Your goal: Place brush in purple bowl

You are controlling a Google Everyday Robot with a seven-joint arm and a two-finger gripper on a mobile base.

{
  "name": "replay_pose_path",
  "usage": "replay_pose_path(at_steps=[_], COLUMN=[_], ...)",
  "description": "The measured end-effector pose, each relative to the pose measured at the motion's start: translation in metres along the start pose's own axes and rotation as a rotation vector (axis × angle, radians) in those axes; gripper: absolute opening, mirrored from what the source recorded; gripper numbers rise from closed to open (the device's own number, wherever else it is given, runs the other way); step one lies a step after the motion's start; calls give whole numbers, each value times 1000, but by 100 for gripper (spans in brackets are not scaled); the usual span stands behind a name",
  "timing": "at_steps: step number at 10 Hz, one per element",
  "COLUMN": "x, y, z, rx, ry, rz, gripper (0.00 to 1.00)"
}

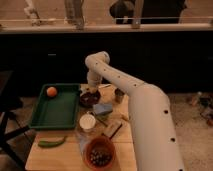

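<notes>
The purple bowl [90, 99] is small, round and almost black, and sits on the wooden table just right of the green tray. My gripper [91, 89] hangs at the end of the white arm, directly over the bowl's far rim and close to it. I cannot tell whether it holds anything. A tan and dark oblong thing [113, 129] lies on the table nearer the front; it may be the brush, but I cannot tell.
A green tray [62, 112] with an orange fruit [51, 91] is at the left. A white cup [87, 121], a blue thing [103, 108], a small dark cup [119, 95], an orange bowl [100, 152] and a green vegetable [51, 142] share the table. The arm [150, 115] spans the right side.
</notes>
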Motion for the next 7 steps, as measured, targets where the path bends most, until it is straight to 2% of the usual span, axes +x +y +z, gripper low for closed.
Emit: replay_pose_path(at_steps=[2,7], x=[-7,-39], y=[-1,0], z=[1,10], rx=[-26,-107], ry=[-22,-41], rz=[7,-22], gripper=[0,0])
